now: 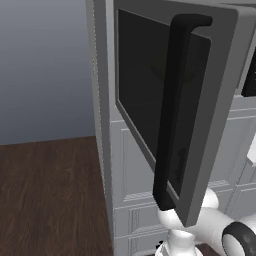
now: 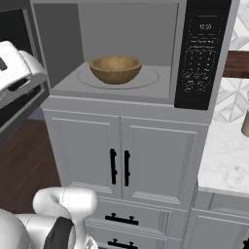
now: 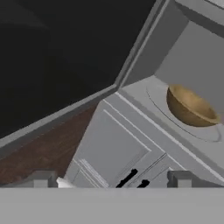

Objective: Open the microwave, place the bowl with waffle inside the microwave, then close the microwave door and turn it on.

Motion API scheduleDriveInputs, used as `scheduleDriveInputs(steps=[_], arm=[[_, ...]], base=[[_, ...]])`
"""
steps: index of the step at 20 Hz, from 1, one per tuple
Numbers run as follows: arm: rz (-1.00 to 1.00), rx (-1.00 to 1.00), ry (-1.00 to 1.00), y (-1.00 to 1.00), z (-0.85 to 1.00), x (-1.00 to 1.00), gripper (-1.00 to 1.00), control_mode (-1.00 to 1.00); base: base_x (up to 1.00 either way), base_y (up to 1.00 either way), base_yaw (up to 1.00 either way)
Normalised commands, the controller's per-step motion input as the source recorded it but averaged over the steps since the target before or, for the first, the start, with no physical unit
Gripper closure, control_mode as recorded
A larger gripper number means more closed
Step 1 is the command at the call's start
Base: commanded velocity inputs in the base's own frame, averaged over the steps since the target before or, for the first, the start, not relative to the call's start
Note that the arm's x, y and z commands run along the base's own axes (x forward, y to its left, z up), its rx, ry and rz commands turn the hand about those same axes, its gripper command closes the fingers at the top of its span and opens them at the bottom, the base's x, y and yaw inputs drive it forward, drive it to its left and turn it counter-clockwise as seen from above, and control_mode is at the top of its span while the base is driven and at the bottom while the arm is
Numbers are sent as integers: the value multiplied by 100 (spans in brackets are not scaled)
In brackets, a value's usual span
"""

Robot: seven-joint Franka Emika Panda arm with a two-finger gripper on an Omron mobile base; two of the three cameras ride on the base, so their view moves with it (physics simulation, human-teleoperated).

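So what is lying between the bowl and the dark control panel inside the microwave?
Nothing: in the right base view, between the bowl and the control panel there is bare turntable and grey microwave floor.

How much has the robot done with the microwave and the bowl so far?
Two steps look done: the microwave door is swung wide open, and the wooden bowl sits on the round plate inside the microwave. I can't see a waffle in it. The gripper is open, holding nothing. Left: shut the door, then press the control panel.
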Motion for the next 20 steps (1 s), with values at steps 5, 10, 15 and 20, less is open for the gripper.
scheduleDriveInputs(steps=[5, 10, 15, 20], arm=[[27, -82, -32, 57, -19, -100, -100, -100], [24, -75, -20, 61, -24, -83, -100, -100], [-1, -47, 14, 84, -5, -24, -100, -100], [-16, -38, 20, 100, -28, 27, -100, -100]], base=[[0, 0, 0], [0, 0, 0], [0, 0, 0], [0, 0, 0]])
